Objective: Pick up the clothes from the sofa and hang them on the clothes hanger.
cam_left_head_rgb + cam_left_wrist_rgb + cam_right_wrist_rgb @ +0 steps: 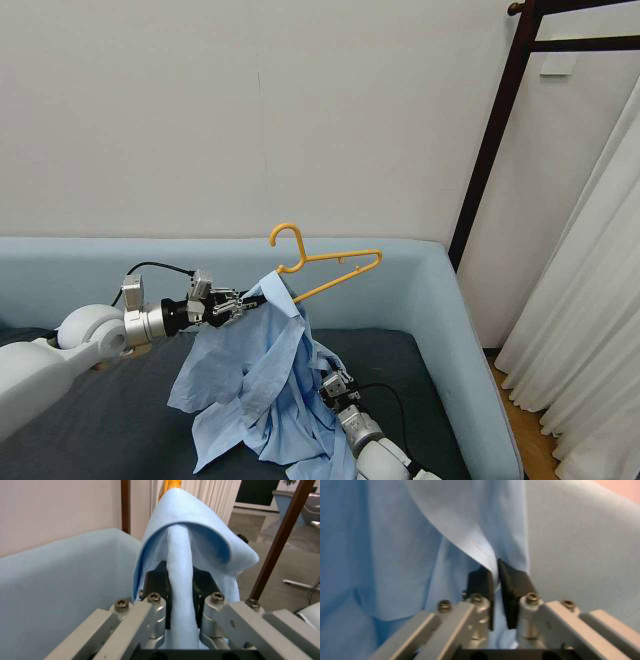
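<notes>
Left gripper [180, 588]: black pads pinch a vertical fold of the light-blue shirt [200, 528]. Above the pads the shirt arches into a hooded fold. Orange hanger [170, 484] pokes out just above the shirt. Pale-blue sofa back [60, 585] lies beside the shirt. Dark wooden post [280, 543] and white curtain [215, 495] stand behind the shirt.

**Head view:** soft, even room light without glare. The wall [300, 100] is uniformly lit and the curtain [590, 340] at right is the brightest area. The sofa seat [90, 420] reads dark, and folds of the shirt [260, 385] carry gentle shading.

**Left wrist view:** light falls from above. The left gripper [181, 585] has its fingers [156, 581] shadowed beneath the cloth.

**Right wrist view:** dimmer. The right gripper [496, 592] has fingers [514, 588] that are nearly black.
</notes>
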